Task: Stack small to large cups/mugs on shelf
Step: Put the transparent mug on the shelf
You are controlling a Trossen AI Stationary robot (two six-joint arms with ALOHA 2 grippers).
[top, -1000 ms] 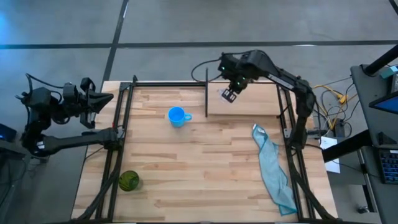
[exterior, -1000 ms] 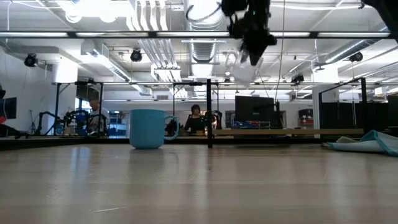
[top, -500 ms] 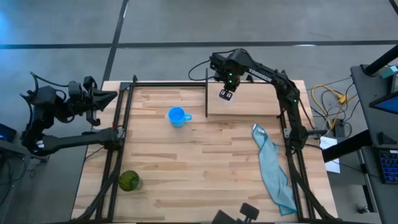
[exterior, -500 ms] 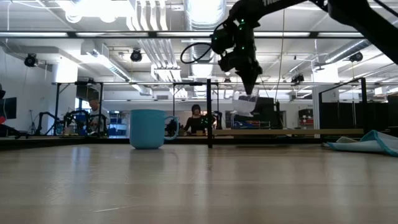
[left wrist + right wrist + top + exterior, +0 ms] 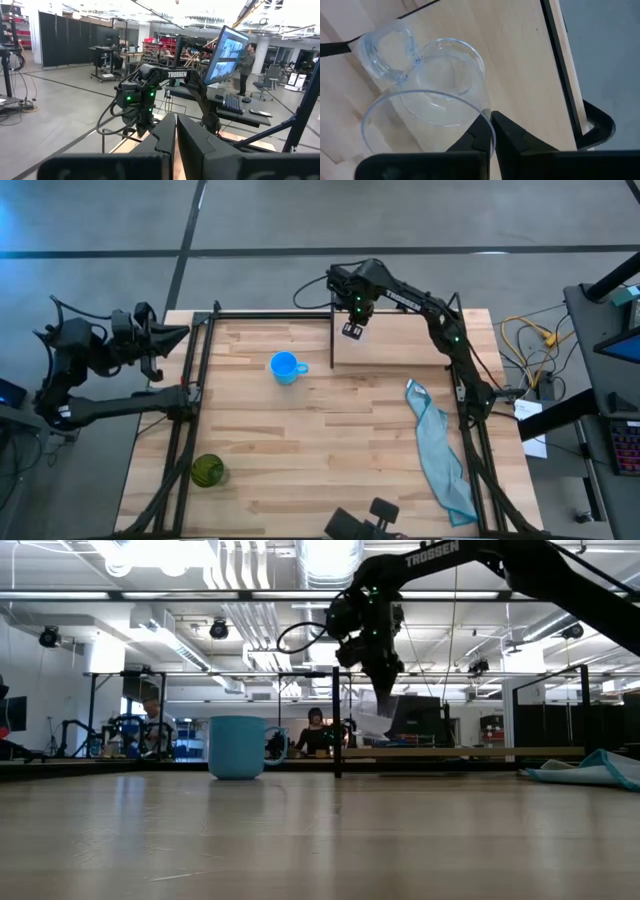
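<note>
My right gripper (image 5: 352, 326) hangs over the left end of the shelf (image 5: 400, 345), a light wood board in a thin black frame, and is shut on the small clear cup (image 5: 435, 85). In the low view this cup (image 5: 374, 724) sits a little above the shelf board (image 5: 470, 752). The blue mug (image 5: 285, 367) stands on its base on the table, left of the shelf. The dark green cup (image 5: 207, 470) rests near the table's near-left corner. My left gripper (image 5: 175, 131) is shut and waits off the table's far-left corner. My right gripper has the clear cup's rim (image 5: 486, 114), on the side away from its handle (image 5: 387, 50). One finger (image 5: 472, 137) is inside the cup and the other (image 5: 515, 137) outside. The fingers come from above, pointing down. The cup hangs tilted below them, lifted clear of the shelf.
A teal cloth (image 5: 437, 450) lies crumpled along the table's right side. Black frame rails (image 5: 195, 380) run along the table's left and right edges. A black upright post (image 5: 336, 720) stands at the shelf's left end, close to the held cup.
My right gripper has moved toward the table's left along the shelf and come down, carrying the clear cup from high above the shelf's left part to just over its left end. It has stayed shut on the cup.
</note>
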